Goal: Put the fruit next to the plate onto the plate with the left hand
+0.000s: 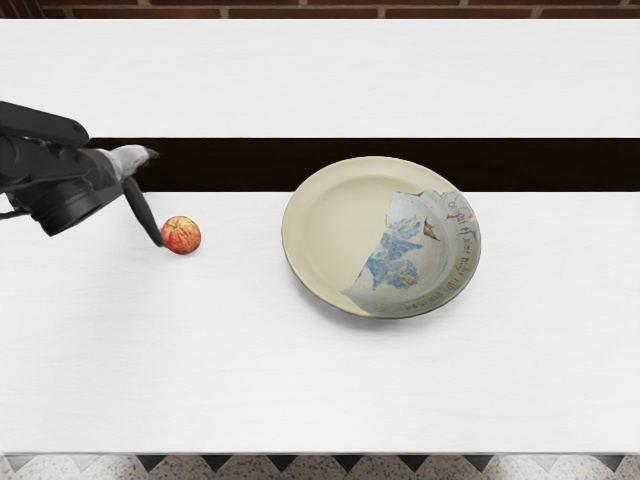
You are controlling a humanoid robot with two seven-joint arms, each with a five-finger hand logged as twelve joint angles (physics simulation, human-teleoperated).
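The left hand (128,168) is hovering beside the apple (181,235) towards the desk's (300,380) left edge, well apart from the plate (320,230), fingers (143,212) spread and gripping nothing; the fruit is looking light, firm and roll-prone, favouring a grip across its round sides.

We see a small red-and-yellow apple (181,235) sitting upright on the white table (300,390), apart to the left of a wide cream plate (325,215) (blue pattern on its right side) lying flat.
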